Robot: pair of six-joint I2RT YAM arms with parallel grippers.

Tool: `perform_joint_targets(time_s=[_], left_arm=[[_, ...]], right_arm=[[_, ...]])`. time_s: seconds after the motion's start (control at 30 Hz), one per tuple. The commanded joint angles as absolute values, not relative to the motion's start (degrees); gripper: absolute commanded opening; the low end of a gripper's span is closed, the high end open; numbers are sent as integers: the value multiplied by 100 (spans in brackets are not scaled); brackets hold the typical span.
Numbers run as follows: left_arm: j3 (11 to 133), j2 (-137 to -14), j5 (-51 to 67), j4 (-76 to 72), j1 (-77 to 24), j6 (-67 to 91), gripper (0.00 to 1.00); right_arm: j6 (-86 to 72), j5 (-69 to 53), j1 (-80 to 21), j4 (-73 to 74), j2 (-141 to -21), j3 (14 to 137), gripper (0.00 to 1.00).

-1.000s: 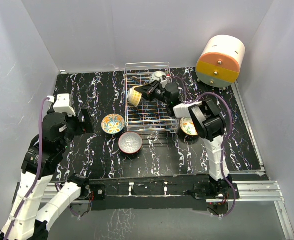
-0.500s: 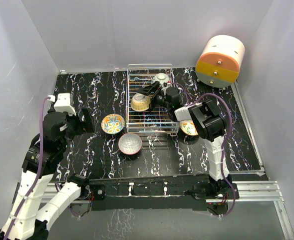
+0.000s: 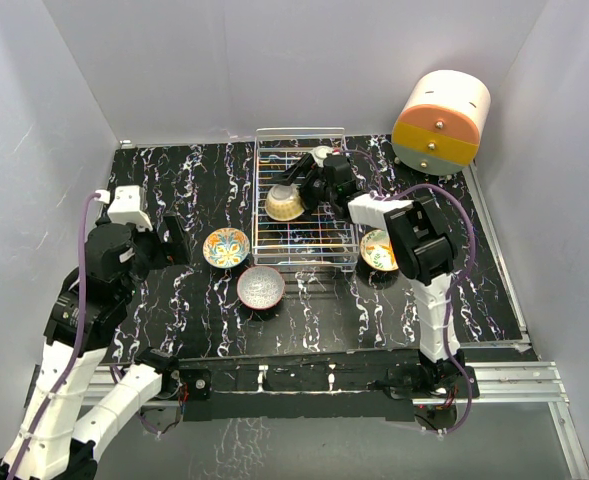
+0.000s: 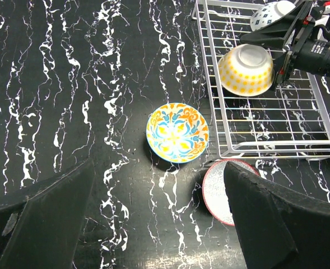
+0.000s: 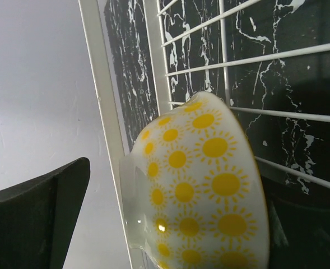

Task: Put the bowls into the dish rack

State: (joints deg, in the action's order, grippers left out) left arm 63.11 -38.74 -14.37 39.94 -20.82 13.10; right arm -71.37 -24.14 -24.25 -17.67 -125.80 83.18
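The dish rack [image 3: 257, 195] stands at the table's middle back. Bottom up inside it lies a white bowl with yellow suns [image 3: 284, 203] [image 4: 246, 69] [image 5: 204, 190]. My right gripper [image 3: 300, 187] [image 5: 170, 235] is open around that bowl, its left finger [image 5: 36, 224] well clear of it. A blue-patterned bowl [image 4: 271, 14] sits at the rack's back, partly hidden by the arm. On the table are an orange-floral bowl [image 3: 226, 247] [image 4: 177, 132], a red-rimmed bowl [image 3: 261, 287] [image 4: 223, 188] and a bowl [image 3: 378, 250] right of the rack. My left gripper [image 3: 171, 240] [image 4: 159, 224] hovers open, holding nothing.
An orange-and-cream drawer cabinet [image 3: 441, 122] stands at the back right corner. Grey walls close in the table on three sides. The rack's wire rim [image 5: 100, 84] rises just left of the sun bowl.
My right gripper has opened and let go of the sun bowl, which dropped from a tilted hold to rest bottom up in the rack. The gripper moved down slightly. The left arm stayed still.
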Motion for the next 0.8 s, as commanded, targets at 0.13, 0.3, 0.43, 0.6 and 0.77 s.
perform_joint_targets(time_s=[0.13,0.3,0.43,0.6,0.77], left_arm=[[6267,-3740,-1397,3872,-2105,1332,97],[6228,-3685,-1419,3907,-2101,1319,97],[6173,-3657,-1407,3868,-2102,1336,97],[6148,-3652,-1384,3862,-2105,1343,97],[6126,-3655,-1372,3848,-2102,1345,97]], right_arm=[[-6386,-2015,-2399,-807,-12130,8439,99],[-5798,-1543,-2423,-143,-11947,8660,99],[-5540,-1408,-2419,59,-11888,8703,99],[-5025,-1257,-2435,585,-12014,8971,99],[-4453,-811,-2546,1232,-12116,9377,99]])
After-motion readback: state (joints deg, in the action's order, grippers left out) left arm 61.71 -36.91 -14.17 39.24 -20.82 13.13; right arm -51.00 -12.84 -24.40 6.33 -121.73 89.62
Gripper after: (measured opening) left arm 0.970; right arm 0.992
